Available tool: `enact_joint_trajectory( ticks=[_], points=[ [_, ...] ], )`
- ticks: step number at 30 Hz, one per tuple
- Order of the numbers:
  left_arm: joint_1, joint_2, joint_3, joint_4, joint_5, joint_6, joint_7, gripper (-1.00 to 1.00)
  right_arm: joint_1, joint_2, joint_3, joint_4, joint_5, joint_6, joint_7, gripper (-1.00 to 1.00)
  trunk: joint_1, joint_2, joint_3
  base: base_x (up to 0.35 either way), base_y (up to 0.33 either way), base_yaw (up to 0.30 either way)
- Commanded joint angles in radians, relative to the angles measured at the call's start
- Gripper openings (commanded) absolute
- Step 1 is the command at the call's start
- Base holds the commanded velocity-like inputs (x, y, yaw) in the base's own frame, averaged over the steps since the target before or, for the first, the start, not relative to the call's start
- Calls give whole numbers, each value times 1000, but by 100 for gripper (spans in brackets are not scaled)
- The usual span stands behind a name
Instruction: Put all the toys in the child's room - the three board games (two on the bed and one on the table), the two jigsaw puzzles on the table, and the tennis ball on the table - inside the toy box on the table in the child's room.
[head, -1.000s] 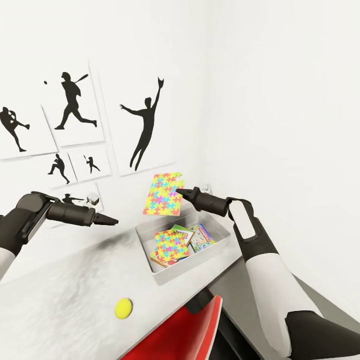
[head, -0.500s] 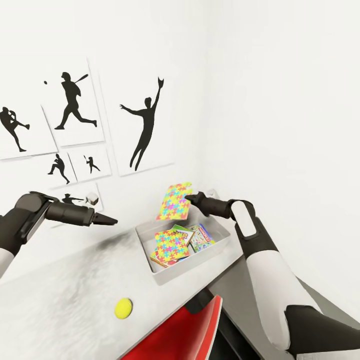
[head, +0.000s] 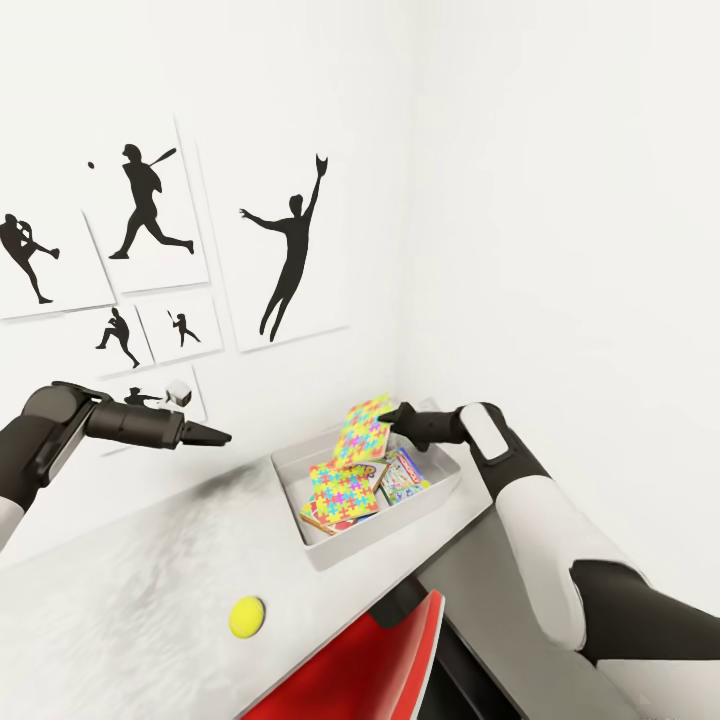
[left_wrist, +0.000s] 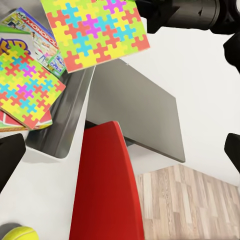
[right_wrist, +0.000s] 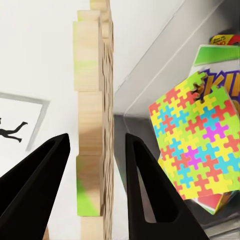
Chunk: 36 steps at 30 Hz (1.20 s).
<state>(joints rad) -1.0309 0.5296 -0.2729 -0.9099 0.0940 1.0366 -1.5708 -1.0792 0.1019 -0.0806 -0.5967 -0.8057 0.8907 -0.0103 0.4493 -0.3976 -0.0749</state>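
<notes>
Two jigsaw puzzles (head: 362, 430) (head: 342, 487), three visible board games (head: 403, 473) (head: 362, 466), one tennis ball (head: 246, 617), one toy box (head: 330, 546)

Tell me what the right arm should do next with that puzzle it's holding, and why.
Probably lower a little more and open. The right gripper pinches the second jigsaw puzzle by its edge, tilted over the toy box, where the other puzzle already lies. The tennis ball still waits on the table.
</notes>
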Motion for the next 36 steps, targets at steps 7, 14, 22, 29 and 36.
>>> enact_joint_trajectory(
  ticks=[7,14,22,29,36],
  points=[
    [-2,2,0,0,8,11,0,100,-2,-1,18,3,0,33,17,-100,1,-2,-2,0,0,0],
    [-2,4,24,0,12,11,0,100,-1,-9,69,3,2,42,99,-100,1,-2,-2,0,0,0],
    [-2,2,72,0,13,11,0,100,4,-62,120,3,5,39,201,-100,1,-2,-2,0,0,0],
    [-2,1,83,0,15,11,0,100,11,-91,165,2,6,33,267,-100,1,-2,-2,0,0,0],
    [-5,-8,134,15,17,11,0,100,12,-85,164,-11,10,26,264,-100,1,-2,-2,0,0,0]
  ],
)
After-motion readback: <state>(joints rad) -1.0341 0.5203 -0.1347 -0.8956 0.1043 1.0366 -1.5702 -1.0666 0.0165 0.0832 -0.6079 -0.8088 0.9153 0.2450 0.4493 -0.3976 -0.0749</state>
